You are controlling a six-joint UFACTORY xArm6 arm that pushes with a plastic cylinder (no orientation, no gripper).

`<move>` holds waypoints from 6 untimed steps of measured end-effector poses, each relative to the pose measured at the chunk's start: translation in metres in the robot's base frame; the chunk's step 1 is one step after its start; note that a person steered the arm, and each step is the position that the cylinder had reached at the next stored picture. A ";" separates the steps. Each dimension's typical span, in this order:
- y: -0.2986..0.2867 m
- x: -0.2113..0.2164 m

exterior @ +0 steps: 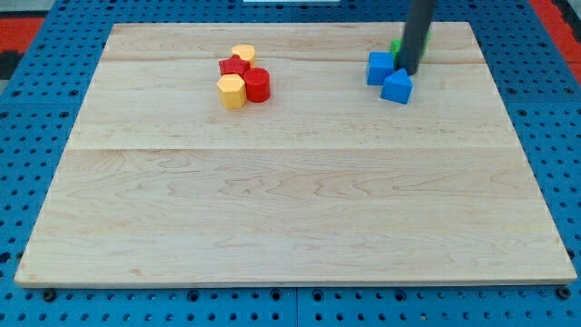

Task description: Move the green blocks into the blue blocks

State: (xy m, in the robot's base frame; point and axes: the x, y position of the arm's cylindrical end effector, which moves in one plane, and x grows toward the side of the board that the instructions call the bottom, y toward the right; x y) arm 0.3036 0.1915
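Note:
Two blue blocks sit at the view's upper right of the wooden board: a squarish blue block [379, 67] and a pointed blue block [397, 86] just below and right of it. A green block [398, 45] lies right behind them, mostly hidden by the dark rod; a second sliver of green [427, 43] shows on the rod's right side. My tip [408, 72] rests on the board right of the squarish blue block and just behind the pointed one, just below the green, touching or almost touching them.
A cluster sits at the view's upper left of middle: a red star-like block [234, 66], a red cylinder [258, 84], a yellow block [243, 53] behind, and a yellow hexagonal block [232, 91] in front. The board [290, 209] lies on blue pegboard.

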 end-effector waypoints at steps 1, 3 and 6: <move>0.049 -0.016; 0.090 -0.094; -0.007 -0.070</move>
